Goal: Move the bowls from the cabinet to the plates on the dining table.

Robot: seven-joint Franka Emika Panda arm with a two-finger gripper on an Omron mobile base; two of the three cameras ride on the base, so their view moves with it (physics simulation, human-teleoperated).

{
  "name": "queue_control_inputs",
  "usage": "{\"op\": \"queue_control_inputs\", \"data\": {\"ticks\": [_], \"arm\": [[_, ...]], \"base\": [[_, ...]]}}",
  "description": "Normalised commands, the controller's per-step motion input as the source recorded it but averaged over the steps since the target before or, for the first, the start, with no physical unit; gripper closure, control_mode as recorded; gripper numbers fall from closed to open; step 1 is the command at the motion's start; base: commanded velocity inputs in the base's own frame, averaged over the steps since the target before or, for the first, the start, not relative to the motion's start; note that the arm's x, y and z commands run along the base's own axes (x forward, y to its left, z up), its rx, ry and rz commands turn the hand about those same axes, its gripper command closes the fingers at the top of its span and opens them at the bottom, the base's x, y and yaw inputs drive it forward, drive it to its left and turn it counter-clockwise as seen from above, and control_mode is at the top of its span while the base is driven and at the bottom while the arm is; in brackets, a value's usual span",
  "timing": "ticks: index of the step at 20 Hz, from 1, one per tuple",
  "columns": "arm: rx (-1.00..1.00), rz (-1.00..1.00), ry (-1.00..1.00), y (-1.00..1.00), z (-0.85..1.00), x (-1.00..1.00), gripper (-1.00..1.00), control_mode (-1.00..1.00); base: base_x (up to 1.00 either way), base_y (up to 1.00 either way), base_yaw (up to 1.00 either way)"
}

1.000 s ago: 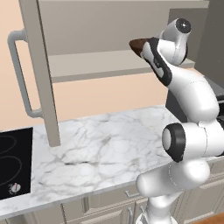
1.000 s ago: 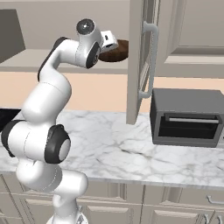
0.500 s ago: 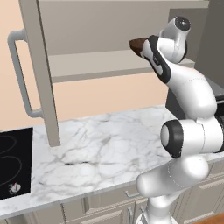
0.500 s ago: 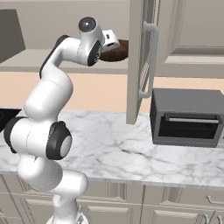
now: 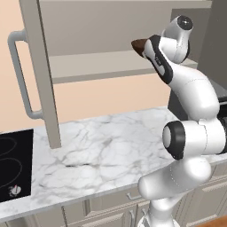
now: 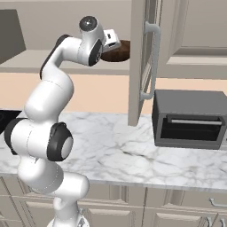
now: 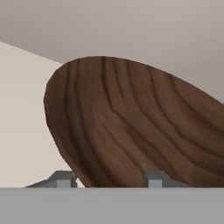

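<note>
The gripper is reaching up into the open cabinet, and in the hand view its two small grey finger tips are standing on either side of the lower edge of the dark brown wooden bowl; the jaws are sitting partly apart around that rim, but whether they are actually pressing on the wood I cannot tell. The bowl is filling most of that view, its grain running in curved bands, with the pale inside wall of the cabinet behind it. In the left base view the bowl is showing as a dark sliver just beyond the hand, resting on the cabinet's shelf near the shelf's right end. In the right base view the bowl is lying on the same shelf, close to its front edge and just beside the open cabinet door with its long silver handle. The white arm is rising from the base and bending toward the shelf. Below the cabinet, the marble counter is running across both base views; a black cooktop is sitting at its left end, and a dark grey oven-like box is standing at its right end, against the wall.
</note>
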Motion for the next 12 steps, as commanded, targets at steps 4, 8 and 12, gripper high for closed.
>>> {"op": "queue_control_inputs", "data": {"ticks": [4, 8, 12], "arm": [[0.0, 0.01, 0.0, 0.06, 0.0, 0.0, 1.0, -1.0], [0.0, 0.01, 0.0, 0.14, 0.0, -0.04, 1.0, -1.0], [0.0, 0.03, 0.0, 0.11, 0.0, -0.15, 1.0, -1.0]], "base": [[0.0, 0.0, 0.0], [0.0, 0.0, 0.0], [0.0, 0.0, 0.0]]}}
